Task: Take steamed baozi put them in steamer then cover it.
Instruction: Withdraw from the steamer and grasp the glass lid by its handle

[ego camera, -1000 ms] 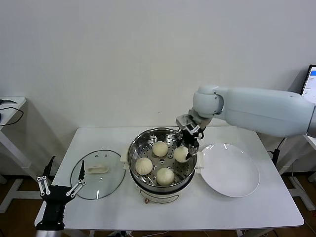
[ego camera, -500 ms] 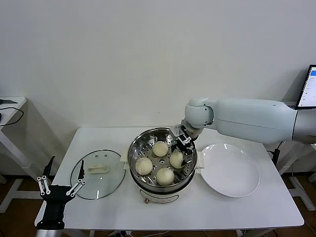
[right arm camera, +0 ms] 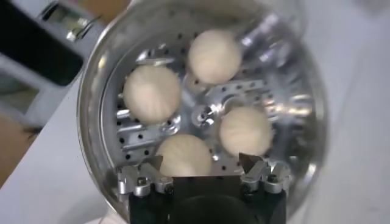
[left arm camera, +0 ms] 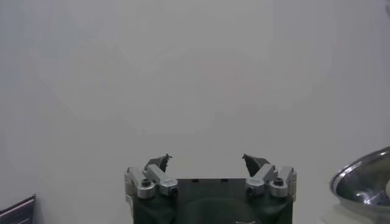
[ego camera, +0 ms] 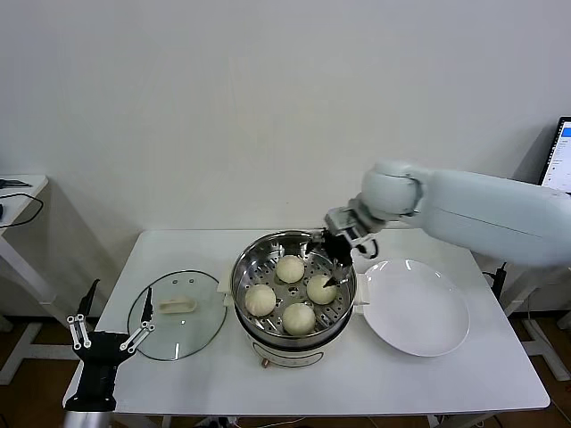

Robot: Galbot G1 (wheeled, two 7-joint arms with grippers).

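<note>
Steamer (ego camera: 294,294): shiny steel pot, centre of the head view, on a white table (ego camera: 178,374); its perforated tray is partly covered by its contents, and its base is mostly hidden under the rim.

Steamed baozi (ego camera: 289,268): four cream-white buns, all inside the steamer on the tray, set in a ring and apart from one another; the pleats are hard to make out.

Right gripper (ego camera: 337,267): at the steamer's right rim in the head view, above the right-hand bun; jaws spread, holding nothing. In its wrist view (right arm camera: 201,163) the fingertips stand apart over the nearest bun, which is partly cut off by the gripper body.

Left gripper (ego camera: 105,339): lower left of the head view, off the table's left edge, idle; jaws spread and empty.

Glass lid (ego camera: 177,314): flat on the table, left of the steamer.

White plate (ego camera: 415,308): right of the steamer, just beside it.

Monitor (ego camera: 560,152): right edge, mostly cut off.
</note>
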